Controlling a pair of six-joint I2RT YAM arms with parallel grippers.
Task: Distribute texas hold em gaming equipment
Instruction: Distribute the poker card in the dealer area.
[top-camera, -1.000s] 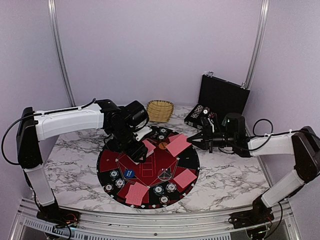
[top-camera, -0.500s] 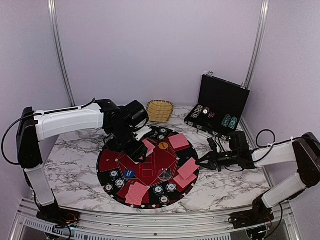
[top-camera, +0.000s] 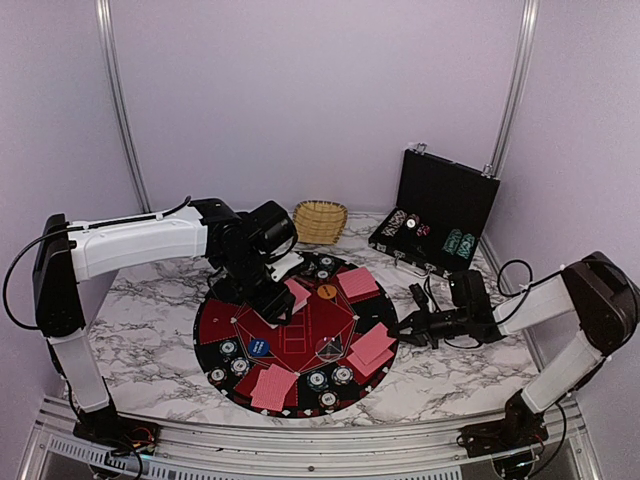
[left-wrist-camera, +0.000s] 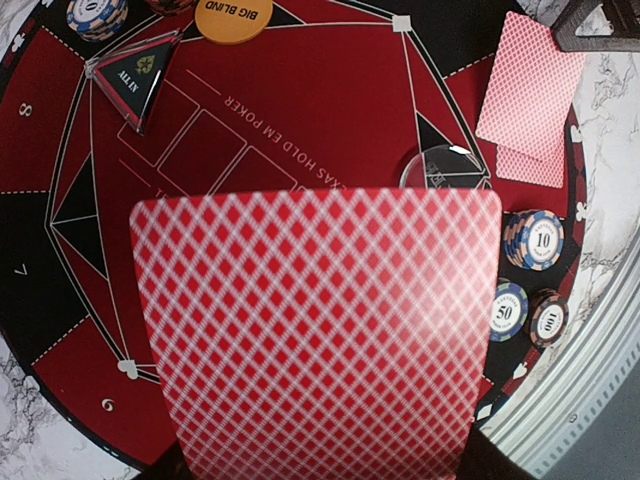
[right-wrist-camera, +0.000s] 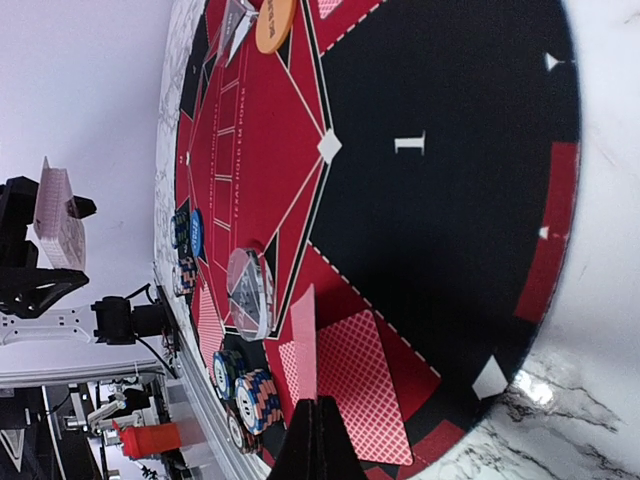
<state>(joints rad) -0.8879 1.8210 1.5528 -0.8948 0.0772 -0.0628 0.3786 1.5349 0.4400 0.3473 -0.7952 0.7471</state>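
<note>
A marble table (top-camera: 140, 300) stood between lilac walls (top-camera: 300, 100), bearing a round mat (top-camera: 300, 335). A basket (top-camera: 320, 220) and an open black case (top-camera: 440, 205) sat beyond the mat. Stacked chips (top-camera: 318, 380) ringed the mat's near rim. The left gripper (top-camera: 278, 303) clasped a deck (left-wrist-camera: 320, 340) above the mat's left half. The right gripper (top-camera: 405, 327) pinched one card (right-wrist-camera: 304, 350) at the mat's right rim. A second earlier it hovered over the mat's far-right edge, where another card (top-camera: 358, 283) now lay. The left arm had not moved.

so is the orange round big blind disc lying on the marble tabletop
No, the orange round big blind disc lies on the red field of the round black-and-red mat.
</note>
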